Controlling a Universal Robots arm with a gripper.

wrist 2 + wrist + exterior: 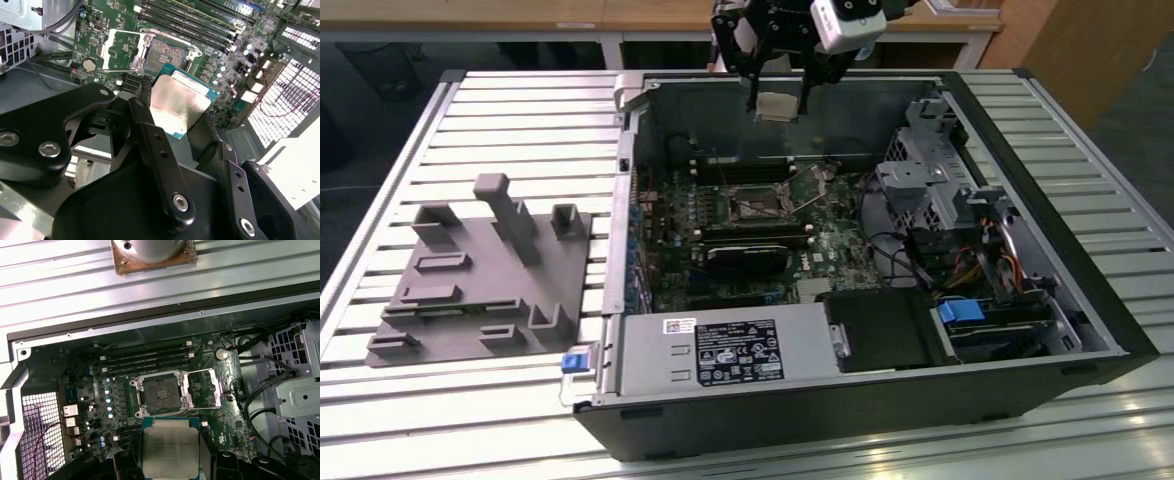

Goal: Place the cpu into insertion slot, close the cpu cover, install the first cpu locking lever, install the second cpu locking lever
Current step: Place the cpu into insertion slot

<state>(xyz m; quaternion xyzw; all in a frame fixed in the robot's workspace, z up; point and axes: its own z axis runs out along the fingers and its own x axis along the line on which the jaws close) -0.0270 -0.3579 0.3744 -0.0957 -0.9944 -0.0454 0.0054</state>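
Slatted table holds an open computer case; above its far side the gripper clamps the cpu by its edges, likely keeping its underside free for the uncovered insertion slot.

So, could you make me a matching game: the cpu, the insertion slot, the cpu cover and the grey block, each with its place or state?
Things: 1 cpu; 2 insertion slot; 3 cpu cover; 4 grey block.
States: A swung open beside the slot; B on the table, outside the computer case; C held in the gripper; D empty and uncovered.
Pairs: 1-C; 2-D; 3-A; 4-B.
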